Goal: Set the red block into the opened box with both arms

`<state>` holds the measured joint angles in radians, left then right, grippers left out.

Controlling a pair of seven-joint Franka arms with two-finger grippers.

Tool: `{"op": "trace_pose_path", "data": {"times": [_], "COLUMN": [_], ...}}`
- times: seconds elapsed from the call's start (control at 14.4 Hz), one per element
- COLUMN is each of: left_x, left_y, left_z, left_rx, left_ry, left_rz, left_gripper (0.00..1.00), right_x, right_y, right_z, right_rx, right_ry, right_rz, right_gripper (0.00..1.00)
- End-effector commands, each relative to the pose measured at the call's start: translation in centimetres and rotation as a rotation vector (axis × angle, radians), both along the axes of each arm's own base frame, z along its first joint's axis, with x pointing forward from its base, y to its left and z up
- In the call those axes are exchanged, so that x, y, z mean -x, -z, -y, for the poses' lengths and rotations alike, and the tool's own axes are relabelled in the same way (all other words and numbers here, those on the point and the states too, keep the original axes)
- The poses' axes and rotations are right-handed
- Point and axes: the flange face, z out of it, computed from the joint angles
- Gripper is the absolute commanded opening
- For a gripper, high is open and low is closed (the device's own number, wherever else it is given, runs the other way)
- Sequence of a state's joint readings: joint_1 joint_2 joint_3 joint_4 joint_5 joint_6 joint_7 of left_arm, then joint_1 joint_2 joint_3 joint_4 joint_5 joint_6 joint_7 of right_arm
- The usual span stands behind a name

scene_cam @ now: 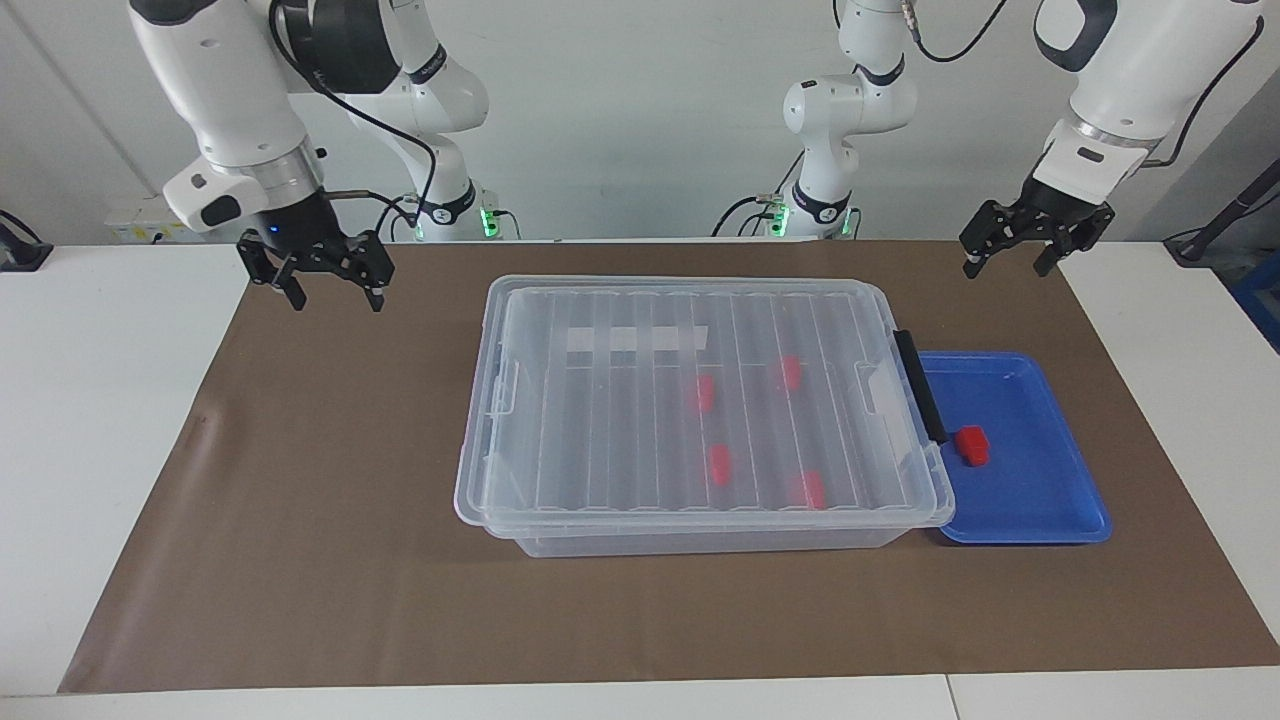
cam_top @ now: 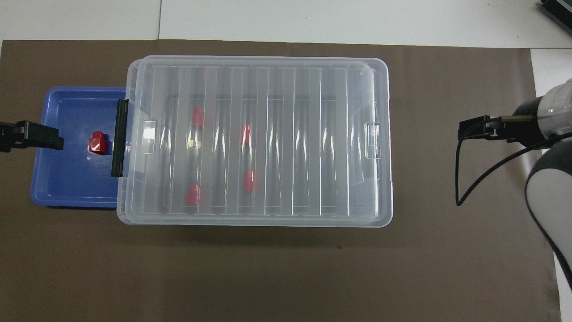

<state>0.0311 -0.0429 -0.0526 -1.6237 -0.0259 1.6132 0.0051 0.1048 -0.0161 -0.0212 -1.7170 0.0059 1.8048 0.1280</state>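
One red block [scene_cam: 971, 445] [cam_top: 98, 142] lies in a shallow blue tray [scene_cam: 1040, 500] [cam_top: 67, 179]. The tray sits against the box [scene_cam: 700, 541] at the left arm's end. The ribbed clear lid [scene_cam: 600, 420] [cam_top: 304, 134] lies flat on the box, with its black latch bar [scene_cam: 920, 385] beside the tray. Several more red blocks [scene_cam: 718, 462] show through the lid. My left gripper [scene_cam: 1005, 268] [cam_top: 40, 136] hangs open and empty over the tray's outer edge. My right gripper [scene_cam: 337, 298] [cam_top: 476, 129] is open and empty over the mat toward the right arm's end.
A brown mat [scene_cam: 300, 520] covers the table under everything, and white tabletop [scene_cam: 100, 400] flanks it at both ends. A black cable [cam_top: 460, 179] loops down from the right wrist.
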Motion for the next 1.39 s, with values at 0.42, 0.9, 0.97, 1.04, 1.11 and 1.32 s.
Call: {"op": "trace_pose_path", "data": {"times": [0.42, 0.9, 0.97, 1.04, 1.11, 1.32], "left_x": [0.5, 0.4, 0.3, 0.3, 0.3, 0.4], "left_y": [-0.4, -0.3, -0.3, -0.3, -0.2, 0.6], "left_z": [-1.1, -1.2, -1.2, -1.2, -1.2, -2.0], "left_rx": [0.004, 0.004, 0.004, 0.004, 0.004, 0.003], "left_ry": [-0.018, -0.020, -0.022, -0.022, -0.023, -0.040], "left_rz": [0.017, 0.024, 0.033, 0.036, 0.036, 0.055], "left_gripper": [1.00, 1.00, 1.00, 1.00, 1.00, 1.00], "right_x": [-3.2, -4.2, -4.3, -4.4, -4.4, -4.5], "right_y": [9.5, 12.7, 13.0, 13.0, 13.1, 13.2], "right_z": [-7.9, -8.2, -8.2, -8.2, -8.2, -7.2], "right_rx": [-0.031, -0.024, -0.023, -0.023, -0.020, -0.003], "right_ry": [-0.066, -0.076, -0.077, -0.078, -0.077, -0.066], "right_rz": [0.039, 0.021, 0.018, 0.025, 0.024, 0.022], "right_gripper": [1.00, 1.00, 1.00, 1.00, 1.00, 1.00]}}
